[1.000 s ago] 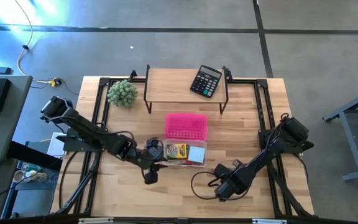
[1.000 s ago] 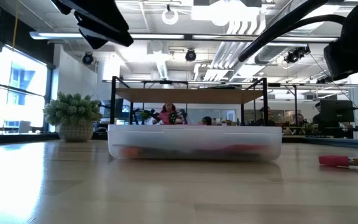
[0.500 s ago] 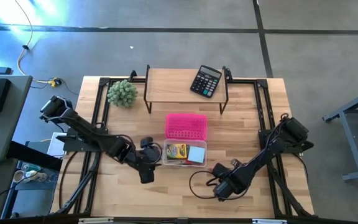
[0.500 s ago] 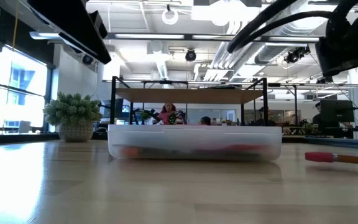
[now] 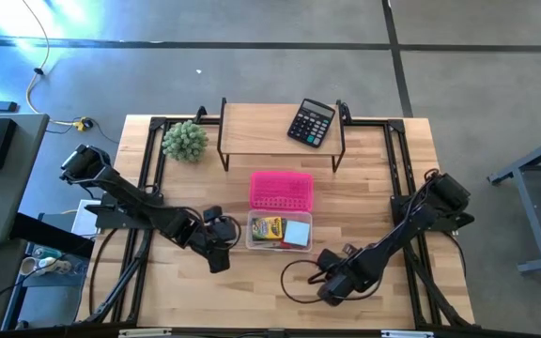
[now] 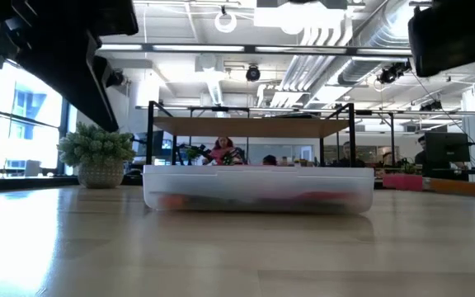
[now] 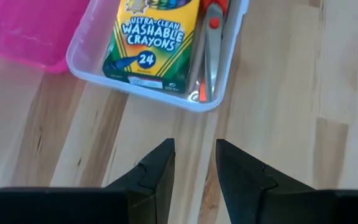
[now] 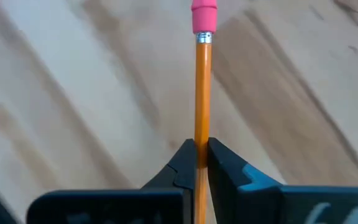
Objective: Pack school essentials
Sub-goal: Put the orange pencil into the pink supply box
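The right gripper [image 8: 201,163] has its two dark, angular fingers pressed together on the slim orange pencil [image 8: 202,93], a smooth painted shaft that runs straight out from between the tips to a ribbed silver ferrule and a rounded pink eraser; beneath it lies pale, streaky wood grain. The left gripper [image 7: 194,165] holds nothing, its matte black fingers standing slightly apart with bare planks showing in the narrow gap. Just ahead of those tips sits the clear plastic bin [image 7: 143,91], a rounded-corner rectangle with glossy translucent walls. Inside, nearest the fingers, the yellow-green crayon box [image 7: 152,43] lies flat, its cardboard face printed "ULTRA-CLEAN WASHABLE CRAYONS" and "24". Beside it, against the bin wall, lie the red-handled scissors [image 7: 212,46] with dull grey metal blades. From above, the light-blue square notepad [image 5: 297,231] fills the bin's far half. Beyond the bin, touching it, lies a bright pink perforated lid [image 5: 281,190].
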